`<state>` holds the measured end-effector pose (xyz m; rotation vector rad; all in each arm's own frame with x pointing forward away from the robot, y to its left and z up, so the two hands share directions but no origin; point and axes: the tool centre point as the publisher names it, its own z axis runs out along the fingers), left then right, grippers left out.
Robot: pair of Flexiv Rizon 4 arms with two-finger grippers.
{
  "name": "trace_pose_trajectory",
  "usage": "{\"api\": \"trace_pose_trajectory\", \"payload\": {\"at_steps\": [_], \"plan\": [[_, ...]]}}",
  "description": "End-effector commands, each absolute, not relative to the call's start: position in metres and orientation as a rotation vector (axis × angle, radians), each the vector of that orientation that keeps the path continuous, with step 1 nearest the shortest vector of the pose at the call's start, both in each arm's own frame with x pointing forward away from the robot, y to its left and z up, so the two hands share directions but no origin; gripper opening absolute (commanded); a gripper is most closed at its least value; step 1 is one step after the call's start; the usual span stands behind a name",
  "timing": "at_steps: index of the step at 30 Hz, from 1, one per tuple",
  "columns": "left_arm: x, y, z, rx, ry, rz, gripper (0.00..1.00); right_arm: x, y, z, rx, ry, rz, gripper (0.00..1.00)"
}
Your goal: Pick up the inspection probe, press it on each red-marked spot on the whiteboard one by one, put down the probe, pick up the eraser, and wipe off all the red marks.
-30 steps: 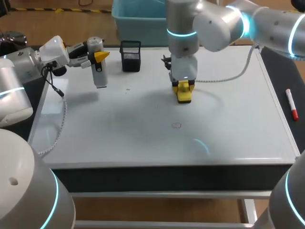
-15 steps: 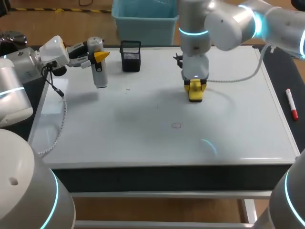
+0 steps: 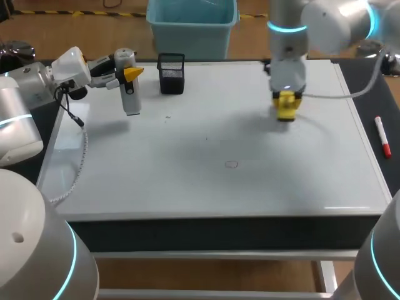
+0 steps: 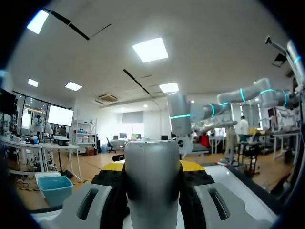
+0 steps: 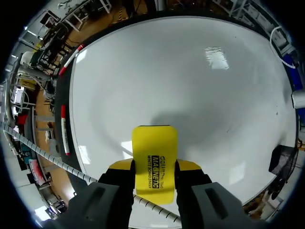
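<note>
This is a robotics lab bench. Two collaborative arms with glowing cyan joint rings, the left arm (image 3: 25, 119) and right arm (image 3: 325, 25), work over a table-sized whiteboard (image 3: 206, 144). A black mesh pen holder (image 3: 171, 73) stands ahead of the fingers of the left gripper (image 3: 132, 74). A red marker (image 5: 63, 125) lies beside those of the right gripper (image 5: 154, 168).

Counting now: two grippers, left gripper (image 3: 127, 75) and right gripper (image 3: 286, 101). One whiteboard (image 3: 187, 181). Over it I've got one inspection probe (image 3: 129, 94) and one yellow eraser (image 3: 286, 109). One black mesh pen cup (image 3: 171, 74) at the whiteboard's far edge, two red markers (image 3: 382, 135) just beside its right edge.
</note>
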<state>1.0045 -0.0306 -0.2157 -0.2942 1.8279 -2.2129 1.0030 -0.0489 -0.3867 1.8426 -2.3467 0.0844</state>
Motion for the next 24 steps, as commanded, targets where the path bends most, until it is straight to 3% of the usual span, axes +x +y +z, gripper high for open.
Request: {"api": "trace_pose_trajectory", "payload": {"at_steps": [1,24], "plan": [[1.005,-0.031,-0.215,-0.294,1.824,-2.212,0.00,1.008,-0.079,-0.372,1.812,-2.356,0.079,0.00],[1.005,-0.031,-0.215,-0.294,1.824,-2.212,0.00,1.027,-0.142,-0.371,1.691,-2.488,-0.020,0.00]]}}
